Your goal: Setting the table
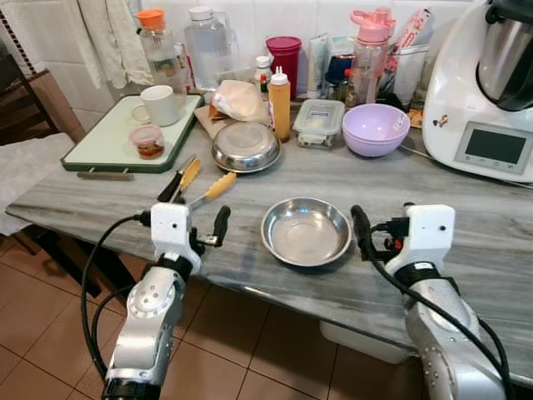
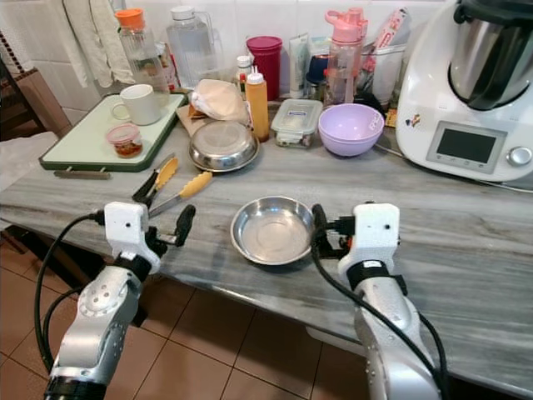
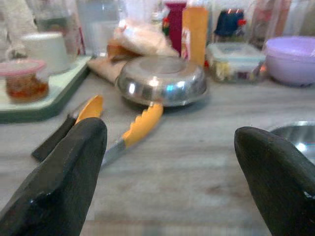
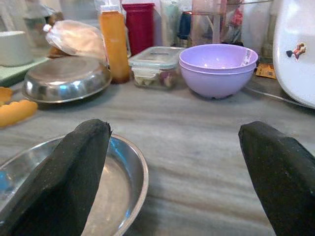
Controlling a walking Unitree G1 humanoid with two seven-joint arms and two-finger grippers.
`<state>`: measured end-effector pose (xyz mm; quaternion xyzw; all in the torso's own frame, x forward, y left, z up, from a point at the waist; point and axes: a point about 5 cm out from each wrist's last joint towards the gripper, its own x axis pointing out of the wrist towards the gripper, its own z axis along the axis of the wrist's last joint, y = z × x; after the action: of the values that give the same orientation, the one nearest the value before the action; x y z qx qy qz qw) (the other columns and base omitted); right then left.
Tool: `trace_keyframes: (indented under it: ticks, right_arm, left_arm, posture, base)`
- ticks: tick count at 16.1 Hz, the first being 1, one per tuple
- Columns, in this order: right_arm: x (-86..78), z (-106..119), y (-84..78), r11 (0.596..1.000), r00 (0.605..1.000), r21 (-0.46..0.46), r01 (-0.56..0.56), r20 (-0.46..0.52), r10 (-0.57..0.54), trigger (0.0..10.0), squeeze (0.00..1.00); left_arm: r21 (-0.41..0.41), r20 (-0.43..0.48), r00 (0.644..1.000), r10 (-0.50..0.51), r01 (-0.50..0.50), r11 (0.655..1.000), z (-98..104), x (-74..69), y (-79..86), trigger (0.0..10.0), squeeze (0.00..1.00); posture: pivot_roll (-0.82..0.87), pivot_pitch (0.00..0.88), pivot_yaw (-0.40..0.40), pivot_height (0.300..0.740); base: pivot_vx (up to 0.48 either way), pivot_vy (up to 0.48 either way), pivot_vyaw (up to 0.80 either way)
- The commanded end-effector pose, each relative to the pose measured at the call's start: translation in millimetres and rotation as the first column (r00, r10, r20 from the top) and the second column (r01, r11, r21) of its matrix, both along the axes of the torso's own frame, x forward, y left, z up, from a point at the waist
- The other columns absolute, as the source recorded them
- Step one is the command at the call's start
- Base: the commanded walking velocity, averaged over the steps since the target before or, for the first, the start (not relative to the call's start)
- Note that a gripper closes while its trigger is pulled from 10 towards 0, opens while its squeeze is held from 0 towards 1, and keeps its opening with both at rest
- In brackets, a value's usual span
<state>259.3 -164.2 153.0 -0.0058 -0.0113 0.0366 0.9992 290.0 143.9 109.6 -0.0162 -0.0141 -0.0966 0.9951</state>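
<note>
Two hands hang low over the front edge of the grey table, and both are wide open and hold nothing. The left hand is beside the yellow tongs. The right hand is right next to the rim of the shiny metal bowl.

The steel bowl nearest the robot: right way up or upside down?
Right way up: the steel bowl shows its hollow, shiny, empty inside.
</note>
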Motion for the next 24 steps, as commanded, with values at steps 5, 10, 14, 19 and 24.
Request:
trace_keyframes:
  ticks: [5,10,14,19,24]
  right_arm:
    - [1.8,5.2,-2.5,1.000,1.000,0.025,0.006,0.023,-0.007,10.0,0.00]
    - [3.1,3.2,-4.3,1.000,1.000,0.015,0.006,0.013,-0.006,10.0,0.00]
    - [1.8,8.7,-2.0,1.000,0.999,0.029,-0.001,0.047,-0.001,10.0,0.00]
    - [-4.4,3.8,-7.5,1.000,0.999,0.025,0.016,0.034,-0.017,10.0,0.00]
    - [-2.6,5.3,-4.7,1.000,0.999,0.026,0.005,0.042,-0.006,10.0,0.00]
  left_arm:
    - [0.007,-0.023,0.995,0.094,-0.094,0.996,-2.3,1.7,9.7,10.0,0.00]
    - [0.021,-0.037,0.994,0.099,-0.098,0.995,-6.9,0.2,10.9,10.0,0.00]
    - [0.026,-0.039,0.996,0.082,-0.081,0.996,-5.6,1.4,9.8,10.0,0.00]
    - [0.051,-0.043,0.995,0.085,-0.083,0.995,-2.3,4.5,16.2,10.0,0.00]
    - [0.050,-0.057,0.996,0.064,-0.061,0.997,-0.2,5.4,15.2,10.0,0.00]
  posture:
    - [-0.10,0.000,0.066,0.740]
    - [-0.10,0.000,0.066,0.740]
    - [-0.11,0.000,0.065,0.740]
    - [-0.10,0.000,0.069,0.740]
    - [-0.10,0.000,0.071,0.740]
  base:
    - [0.000,0.000,-0.29]
    - [0.000,0.000,-0.76]
    - [0.000,0.000,-0.76]
    - [0.000,0.000,0.00]
    - [-0.217,0.000,0.00]
